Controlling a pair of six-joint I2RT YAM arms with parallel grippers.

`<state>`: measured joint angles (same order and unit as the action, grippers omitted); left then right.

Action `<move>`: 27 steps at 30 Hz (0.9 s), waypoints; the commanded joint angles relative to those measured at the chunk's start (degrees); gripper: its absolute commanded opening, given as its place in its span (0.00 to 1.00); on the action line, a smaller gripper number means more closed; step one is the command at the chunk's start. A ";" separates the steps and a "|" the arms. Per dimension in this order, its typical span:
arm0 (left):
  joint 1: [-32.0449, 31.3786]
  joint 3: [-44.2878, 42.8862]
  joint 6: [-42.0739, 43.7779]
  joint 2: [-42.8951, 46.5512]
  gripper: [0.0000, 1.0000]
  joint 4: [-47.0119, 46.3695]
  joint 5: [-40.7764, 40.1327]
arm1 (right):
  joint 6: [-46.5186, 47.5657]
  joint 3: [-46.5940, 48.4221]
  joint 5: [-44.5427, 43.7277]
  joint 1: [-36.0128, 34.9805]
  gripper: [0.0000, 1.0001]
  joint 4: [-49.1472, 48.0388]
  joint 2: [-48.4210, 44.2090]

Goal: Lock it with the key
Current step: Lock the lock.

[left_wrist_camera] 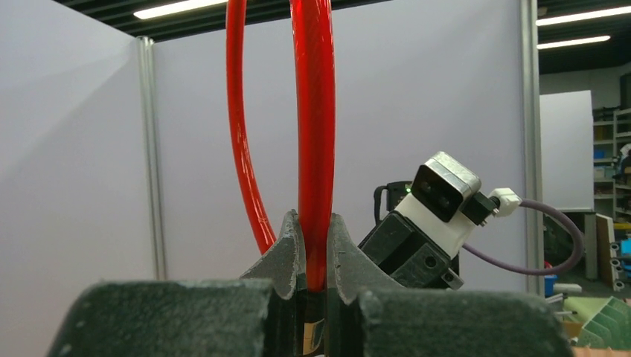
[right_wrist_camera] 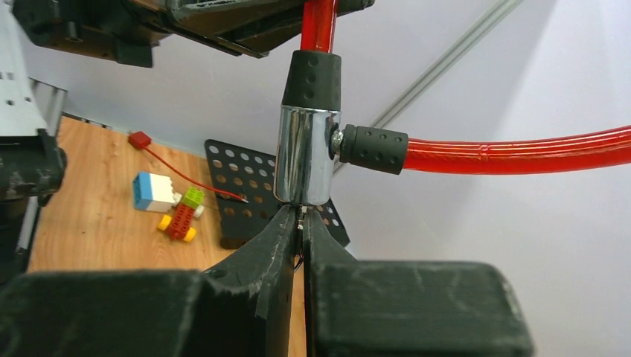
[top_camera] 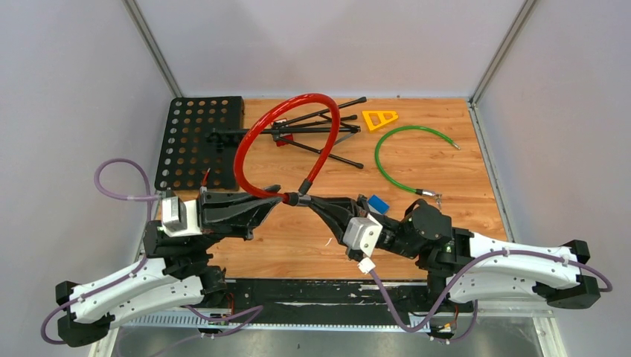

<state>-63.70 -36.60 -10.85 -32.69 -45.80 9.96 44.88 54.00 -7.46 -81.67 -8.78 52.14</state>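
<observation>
Left tool is clenched on the red cable lock. The cable runs straight up between its fingers in the left wrist view.
Right tool is pinched shut on the key. Only a thin metal sliver shows, right under the chrome lock cylinder.
Both black cable ends sit at the cylinder, one on top and one from the side.
The lock is held off the worktop, near-centre, between the two tools. Its loop stands up and leans to the far side.

Room:
- Bare wood lies under the lock and toward the near edge.
- Far side is crowded. The folded stand lies under the loop, with the yellow triangle just right of it.
- The perforated plate fills the far-left corner at the left edge.
- The green cable arcs on the right, well apart from the loop. Its near end lies close to the right arm.
- The blue block sits just beside the right wrist.
- Toy bricks show on the wood near the plate, seen from the right wrist.
- Walls close in the left, far and right edges.
</observation>
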 commanded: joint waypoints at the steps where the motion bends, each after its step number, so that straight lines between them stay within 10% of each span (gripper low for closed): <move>1: -0.09 -4.90 2.37 0.29 0.00 -2.07 4.79 | -4.88 2.59 9.28 -0.12 0.00 6.88 -0.84; 27: -0.02 -7.39 4.08 0.34 0.00 1.94 8.87 | -4.23 -1.07 3.96 -0.24 0.01 7.22 0.22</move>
<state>-63.64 -41.10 -7.94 -32.91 -36.49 19.40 41.04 54.48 -3.20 -81.56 -4.29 51.90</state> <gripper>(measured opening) 0.065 0.071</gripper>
